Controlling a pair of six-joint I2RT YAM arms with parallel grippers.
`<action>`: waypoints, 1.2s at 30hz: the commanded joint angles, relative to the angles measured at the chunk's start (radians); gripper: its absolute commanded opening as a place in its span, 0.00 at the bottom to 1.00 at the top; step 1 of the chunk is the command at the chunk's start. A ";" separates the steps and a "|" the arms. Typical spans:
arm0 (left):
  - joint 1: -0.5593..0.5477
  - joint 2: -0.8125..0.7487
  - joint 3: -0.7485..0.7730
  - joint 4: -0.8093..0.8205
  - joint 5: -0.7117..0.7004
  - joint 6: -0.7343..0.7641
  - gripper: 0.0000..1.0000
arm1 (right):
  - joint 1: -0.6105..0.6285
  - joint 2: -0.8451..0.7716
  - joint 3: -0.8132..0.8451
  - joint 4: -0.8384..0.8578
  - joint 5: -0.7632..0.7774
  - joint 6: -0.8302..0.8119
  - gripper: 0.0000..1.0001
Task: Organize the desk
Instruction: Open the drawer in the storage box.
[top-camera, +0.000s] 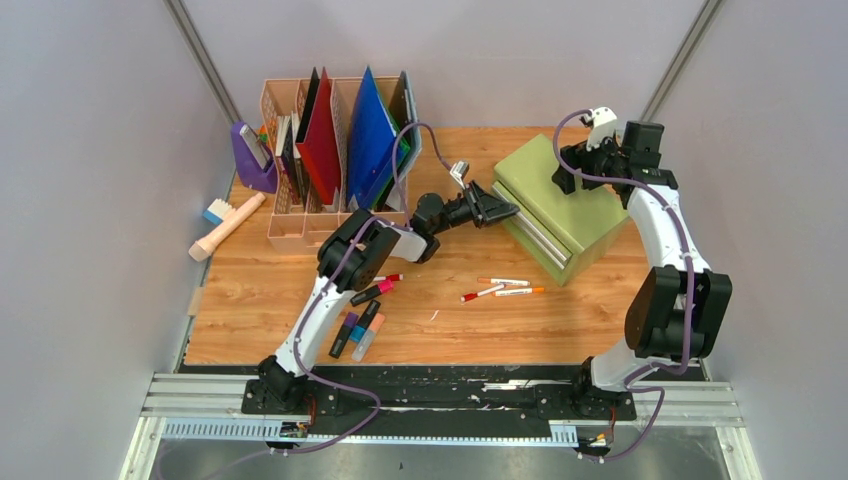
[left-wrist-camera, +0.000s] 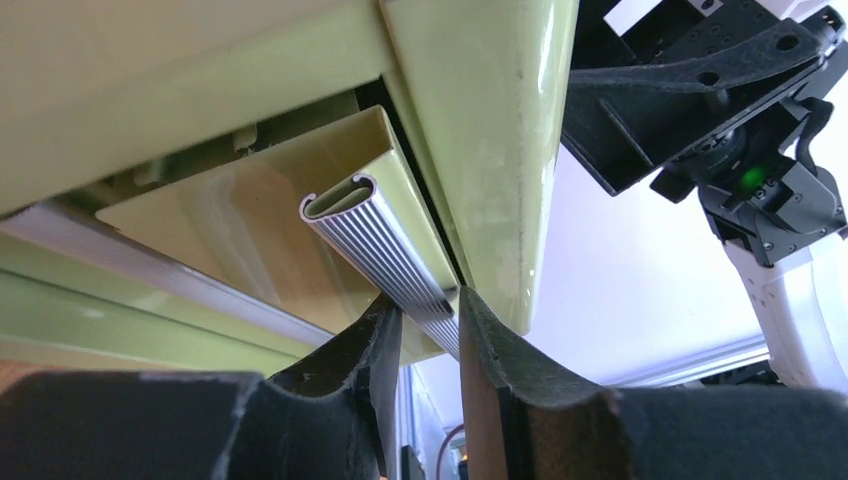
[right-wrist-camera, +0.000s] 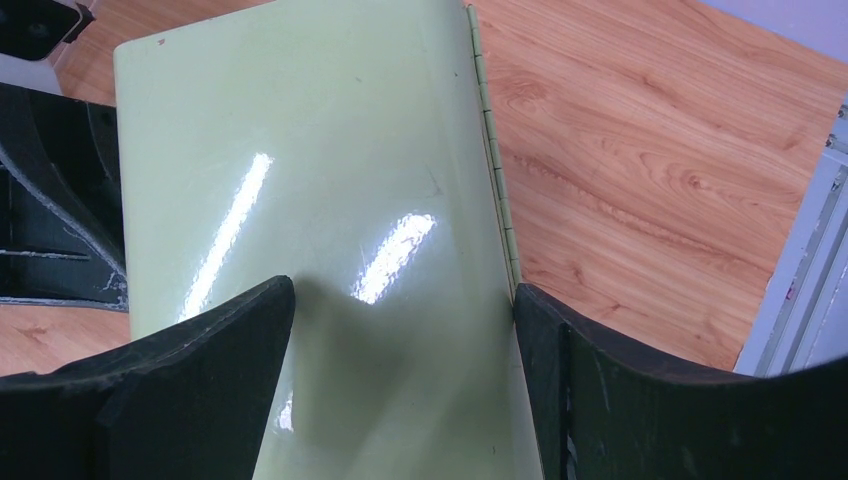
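Loose markers (top-camera: 365, 315) lie on the bench (top-camera: 600, 320) in front of you, none sorted yet. Your left hand (left-wrist-camera: 428, 300) pinches the silver handle (left-wrist-camera: 375, 240) of the green cabinet (top-camera: 560, 195); its drawer looks barely open. Your right hand (right-wrist-camera: 400, 300) sits spread across the cabinet top.

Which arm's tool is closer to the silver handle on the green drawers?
Left. The left tool has the silver handle between its fingers; the right tool is over the green cabinet's top.
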 joint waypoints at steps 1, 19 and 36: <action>-0.040 -0.098 -0.076 -0.135 0.045 -0.040 0.00 | 0.008 0.006 -0.046 -0.074 0.081 -0.060 0.81; -0.040 -0.347 -0.245 -0.484 0.051 0.117 0.00 | 0.017 -0.014 -0.074 -0.053 0.134 -0.081 0.81; -0.041 -0.585 -0.371 -0.919 0.046 0.440 0.00 | 0.028 -0.029 -0.084 -0.051 0.154 -0.080 0.81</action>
